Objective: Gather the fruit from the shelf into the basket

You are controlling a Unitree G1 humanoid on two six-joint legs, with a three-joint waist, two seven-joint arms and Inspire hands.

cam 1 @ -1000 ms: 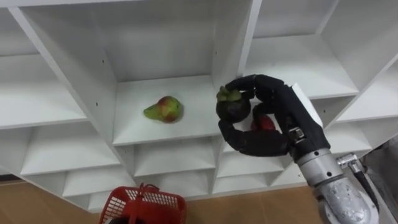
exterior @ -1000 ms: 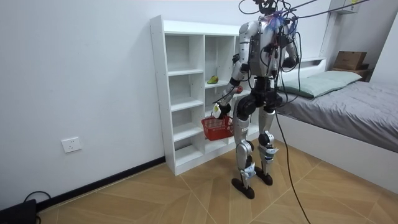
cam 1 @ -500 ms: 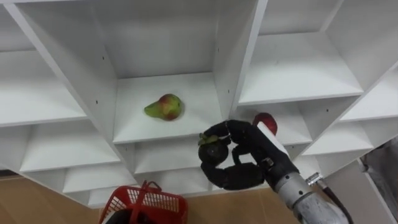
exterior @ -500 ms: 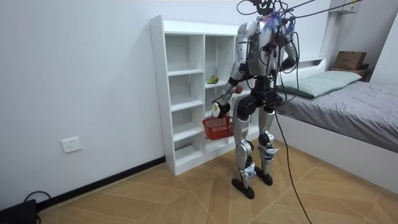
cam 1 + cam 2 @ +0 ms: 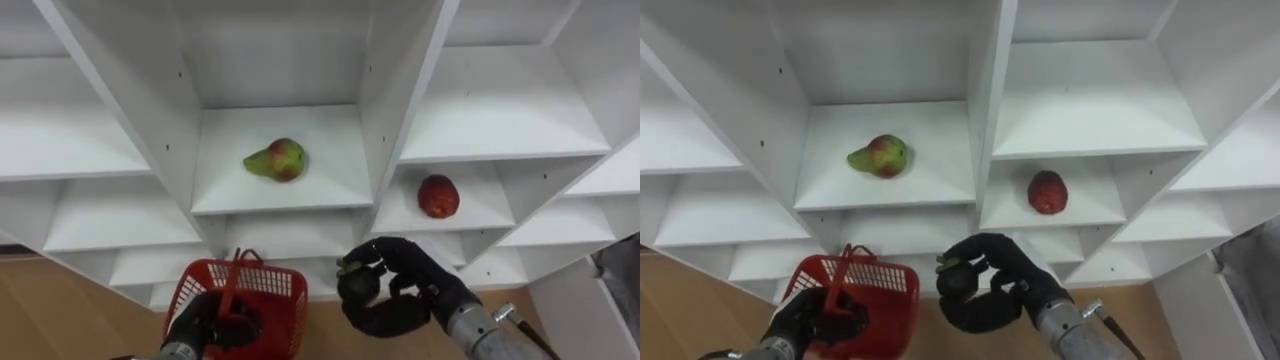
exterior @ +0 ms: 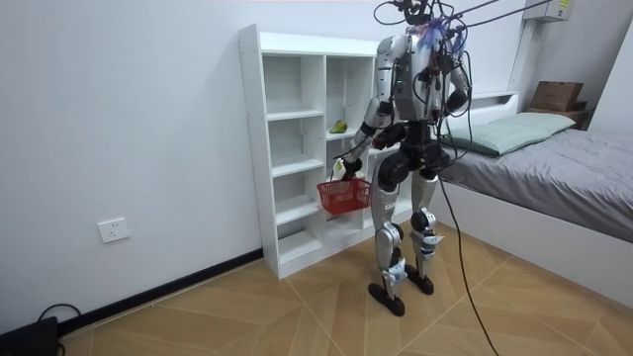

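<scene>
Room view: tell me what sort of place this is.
Probably a bedroom in a home: a bed with a grey cover and a pillow stands near a white open-shelf closet against the wall, over a wood-patterned floor.

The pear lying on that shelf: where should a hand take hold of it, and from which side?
Grip the pear round its fat reddish end, on the right; the narrow green end tapers left and would likely slip. Come from the open front, slightly above: upright walls close both sides of its shelf, and it lies on its side.
</scene>
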